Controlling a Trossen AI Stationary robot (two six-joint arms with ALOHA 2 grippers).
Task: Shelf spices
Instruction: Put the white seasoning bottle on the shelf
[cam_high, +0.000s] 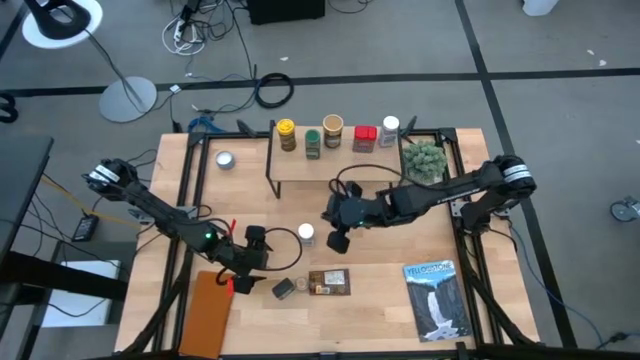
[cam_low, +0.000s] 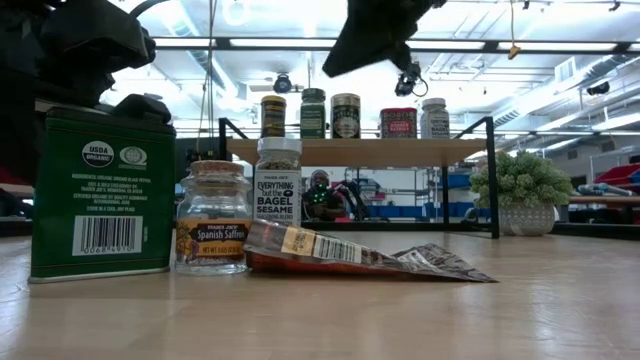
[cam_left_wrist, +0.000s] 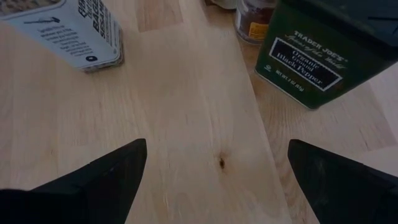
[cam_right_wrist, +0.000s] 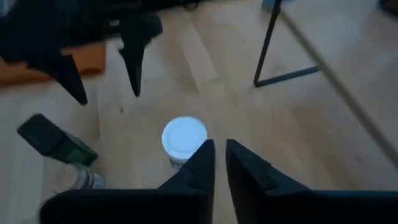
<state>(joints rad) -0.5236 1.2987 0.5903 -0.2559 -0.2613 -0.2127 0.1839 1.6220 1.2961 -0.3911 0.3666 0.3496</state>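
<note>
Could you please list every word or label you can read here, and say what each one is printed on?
"USDA ORGANIC": green tin.
"TRADER JOE'S Organic Ground Black Pepper": the same tin, left wrist view.
"Spanish Saffron": small cork-topped jar.
"EVERYTHING but the BAGEL SESAME": white-capped jar.
Book: title too small.
Packet and shelf jars: print unreadable.

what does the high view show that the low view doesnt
Only the high view shows the blue-and-white book, the flat brown board, and the small round silver tin. Both views show the grippers: left gripper open near the board, right gripper beside the white-capped bagel seasoning jar.

Only the low view shows readable labels, such as the cork-topped saffron jar.

Both show five spice jars on the wooden-topped shelf and the green pepper tin.
</note>
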